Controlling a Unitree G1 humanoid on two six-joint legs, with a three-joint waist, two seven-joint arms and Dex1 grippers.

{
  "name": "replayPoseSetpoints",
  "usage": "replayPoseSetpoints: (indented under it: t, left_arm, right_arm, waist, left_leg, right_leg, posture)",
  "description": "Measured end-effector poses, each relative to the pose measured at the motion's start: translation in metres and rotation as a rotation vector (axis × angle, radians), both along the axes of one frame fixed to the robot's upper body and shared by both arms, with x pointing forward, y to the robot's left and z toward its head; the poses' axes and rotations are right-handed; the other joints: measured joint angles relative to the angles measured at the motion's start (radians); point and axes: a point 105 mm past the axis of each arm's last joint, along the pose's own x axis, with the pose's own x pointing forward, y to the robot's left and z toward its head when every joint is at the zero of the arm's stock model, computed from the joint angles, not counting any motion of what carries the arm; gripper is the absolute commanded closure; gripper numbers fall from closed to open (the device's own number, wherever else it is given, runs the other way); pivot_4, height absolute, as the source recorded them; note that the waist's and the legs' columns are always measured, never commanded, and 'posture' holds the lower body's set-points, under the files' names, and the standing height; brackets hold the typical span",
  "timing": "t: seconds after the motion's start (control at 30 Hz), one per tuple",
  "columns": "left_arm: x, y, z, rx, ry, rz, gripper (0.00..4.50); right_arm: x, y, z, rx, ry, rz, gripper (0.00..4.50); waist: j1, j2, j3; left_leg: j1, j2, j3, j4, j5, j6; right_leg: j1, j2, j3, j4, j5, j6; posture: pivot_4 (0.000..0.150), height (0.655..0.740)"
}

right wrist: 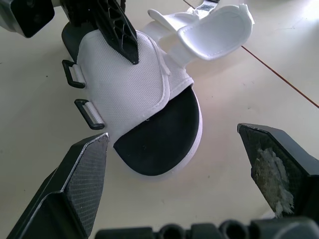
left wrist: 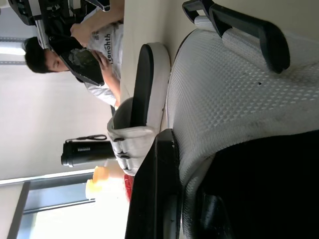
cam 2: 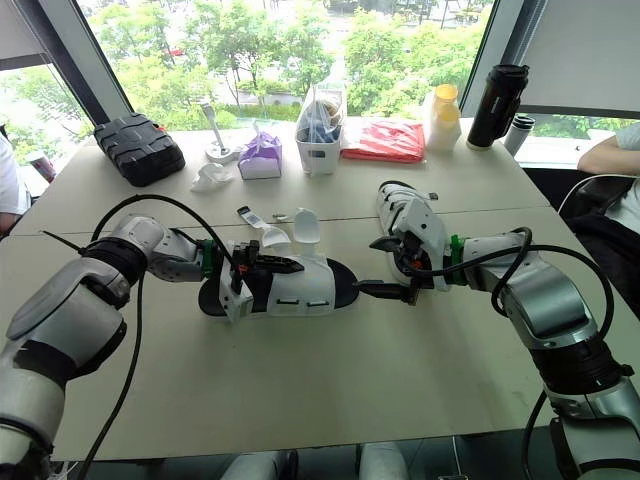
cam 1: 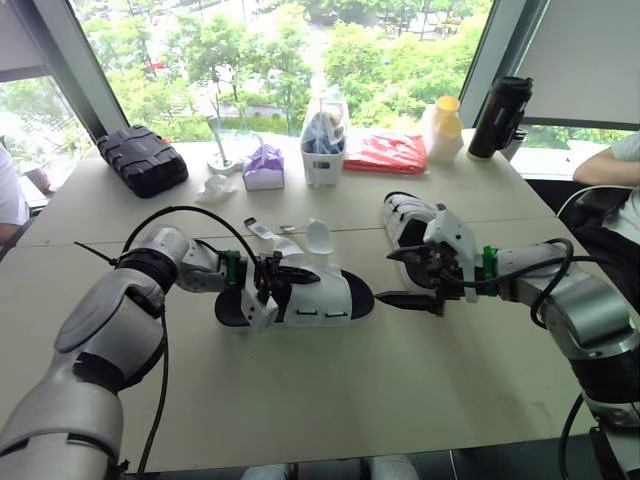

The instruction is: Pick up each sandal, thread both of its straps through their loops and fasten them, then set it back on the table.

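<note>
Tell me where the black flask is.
In the left eye view the flask stands at the far right of the table, just right of the yellow-capped bottle.

Left gripper clamps the white mesh-cloth sandal. Upper is matt, fine dimpled weave. Sole is black, matt, rubbery-looking. Black side loops are hard plastic w/ slight sheen. White straps look smooth on the inner face. Right gripper, just off the toe: finger pads black, cross-hatched, one scuffed w/ whitish residue. Beige table top beneath is matt, smooth.
</note>
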Motion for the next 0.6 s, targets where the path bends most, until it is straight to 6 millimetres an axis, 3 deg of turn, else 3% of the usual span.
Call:
replayPoseSetpoints:
  t: [0.27,0.3,0.4,0.57,0.6]
  left_arm:
    - [-0.0024,-0.0028,-0.0022,0.01,0.036,-0.012,4.48]
    - [-0.0028,-0.0027,-0.0028,0.011,0.044,-0.011,3.8]
    - [-0.0042,-0.0035,-0.0037,0.001,0.077,-0.007,2.69]
    - [-0.007,-0.001,-0.0064,0.025,0.122,-0.004,0.25]
    - [-0.007,-0.0005,-0.0066,0.028,0.128,-0.001,0.05]
  right_arm:
    - [-0.0015,0.0,-0.0033,-0.002,0.006,-0.002,0.0]
    - [-0.0016,-0.0002,-0.0039,-0.003,0.008,-0.003,0.0]
    - [-0.0016,-0.0002,-0.0047,-0.004,0.009,-0.005,0.0]
    - [-0.0016,0.0007,-0.0062,-0.008,0.012,-0.003,0.0]
    - [-0.0015,0.0007,-0.0063,-0.009,0.011,-0.003,0.0]
  waist:
    - [-0.001,0.0,0.0]
    - [-0.002,0.0,0.0]
    - [-0.002,0.0,0.0]
    - [-0.001,0.0,0.0]
    - [-0.001,0.0,0.0]
  left_leg:
    - [0.0,0.0,0.0,0.0,0.0,0.0]
    - [0.0,0.0,0.0,0.0,0.0,0.0]
    - [0.0,0.0,0.0,0.0,0.0,0.0]
    - [0.0,0.0,0.0,0.0,0.0,0.0]
    - [0.0,0.0,0.0,0.001,0.0,0.0]
  right_leg:
    - [0.0,0.0,0.0,0.0,0.0,0.0]
    - [0.0,0.0,0.0,0.0,0.0,0.0]
    - [0.0,0.0,0.0,0.0,0.0,0.0]
    - [0.0,0.0,0.0,0.0,0.0,0.0]
    - [0.0,0.0,0.0,0.0,0.0,0.0]
  posture:
    - [0.15,0.74]
    - [0.15,0.74]
    - [0.15,0.74]
    - [0.15,0.74]
    - [0.15,0.74]
